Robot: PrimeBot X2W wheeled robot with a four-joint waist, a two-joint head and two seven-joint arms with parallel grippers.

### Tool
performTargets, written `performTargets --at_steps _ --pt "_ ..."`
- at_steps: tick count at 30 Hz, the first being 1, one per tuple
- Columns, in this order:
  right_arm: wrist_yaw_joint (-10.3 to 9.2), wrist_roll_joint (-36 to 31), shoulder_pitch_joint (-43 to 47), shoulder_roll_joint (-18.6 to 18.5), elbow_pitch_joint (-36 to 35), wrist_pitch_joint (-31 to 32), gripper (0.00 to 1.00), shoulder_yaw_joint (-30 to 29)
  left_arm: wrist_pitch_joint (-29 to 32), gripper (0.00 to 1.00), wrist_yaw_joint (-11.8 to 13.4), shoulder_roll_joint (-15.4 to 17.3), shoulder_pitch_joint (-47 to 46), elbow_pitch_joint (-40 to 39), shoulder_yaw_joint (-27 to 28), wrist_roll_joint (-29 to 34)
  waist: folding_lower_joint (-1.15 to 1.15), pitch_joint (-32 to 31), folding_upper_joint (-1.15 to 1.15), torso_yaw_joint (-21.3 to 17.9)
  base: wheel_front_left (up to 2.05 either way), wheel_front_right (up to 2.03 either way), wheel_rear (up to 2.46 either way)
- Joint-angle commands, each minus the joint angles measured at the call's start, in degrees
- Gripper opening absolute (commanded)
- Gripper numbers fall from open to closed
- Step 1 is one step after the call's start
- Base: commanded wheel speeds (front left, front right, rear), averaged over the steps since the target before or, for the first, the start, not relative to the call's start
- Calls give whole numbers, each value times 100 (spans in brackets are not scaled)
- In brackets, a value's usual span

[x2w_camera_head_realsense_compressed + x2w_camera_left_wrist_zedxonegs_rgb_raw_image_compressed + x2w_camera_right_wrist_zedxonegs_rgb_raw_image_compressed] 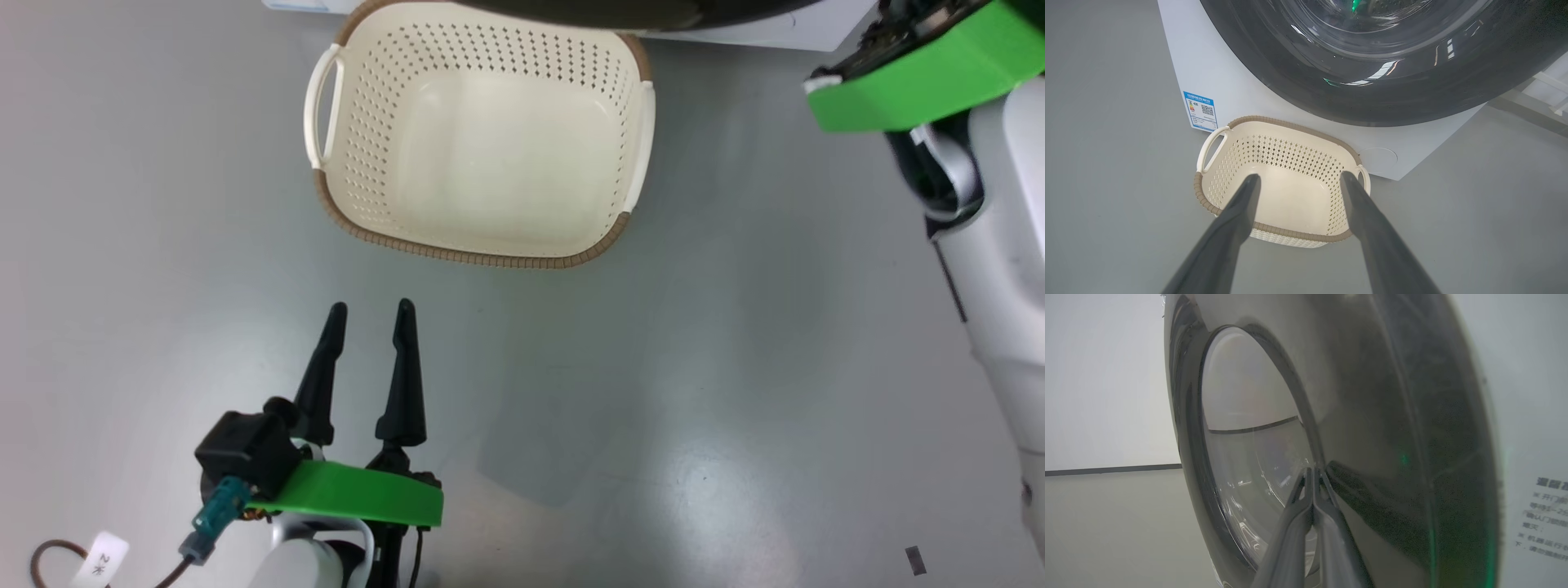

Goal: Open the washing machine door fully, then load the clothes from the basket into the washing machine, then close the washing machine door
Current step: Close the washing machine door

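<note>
Looking down from the head camera, the basket sits at the top centre of the frame on the grey floor, its cream smooth bottom in plain sight. The left gripper is at lower left, jaws spread wide, dark fingers pointing up-frame toward the basket, well short of it and holding nothing.

Over to the left wrist view: the basket sits lower centre between those open fingers. Just behind it stands the washing machine, with a blue label sticker on its white front, left of centre. The washing machine door takes the upper right, its glossy black rim looking flush on that front.

Right wrist view now: the right gripper is at centre, jaws pressed tight together, gripping nothing. Its tips are right at the washing machine door, where glass meets black rim. Touching or not, I can't tell.
</note>
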Motion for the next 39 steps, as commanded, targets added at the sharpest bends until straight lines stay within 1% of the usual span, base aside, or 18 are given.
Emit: performTargets --at_steps 1,12,17,23,30,31,32,34,35,36,39 --pt "6 -64 -102 40 -75 -25 0 15 -37 100 20 78 28 -156 120 14 0 59 0 57 0 0 0" --pt "6 -256 -1010 -304 794 -25 0 -452 -37 100 122 78 23 -267 -114 -78 0 203 0 230 0 0 0" --pt "6 -333 -1136 -400 991 -25 0 -516 -37 100 145 78 16 -241 -119 -120 0 180 0 227 0 0 0" --pt "6 -309 -833 -340 944 -25 0 -504 -37 100 139 78 16 -151 -17 -133 0 -79 0 107 0 0 0" --pt "6 -163 13 -33 595 -25 0 -554 -37 100 76 78 26 132 123 -122 0 -664 0 -79 0 0 0" --pt "6 -138 168 15 518 -25 18 -574 -37 100 57 78 33 167 153 -128 0 -773 0 -105 0 0 0" --pt "6 -130 337 54 442 -25 33 -590 -37 100 39 78 43 211 183 -145 0 -888 0 -132 0 0 0" --pt "6 -108 679 139 277 -25 57 -648 -37 100 -3 78 64 290 247 -155 0 -1119 0 -193 0 0 0" --pt "6 -105 860 177 181 -25 76 -683 -37 100 -33 78 82 343 273 -160 0 -1246 0 -228 0 0 0" --pt "6 -99 1035 218 81 -25 100 -738 -37 100 -68 78 103 396 297 -159 0 -1373 0 -263 0 0 0" --pt "6 -107 1598 310 -211 -25 100 -830 -37 100 -174 78 188 569 382 -122 0 -1756 0 -382 0 0 0"
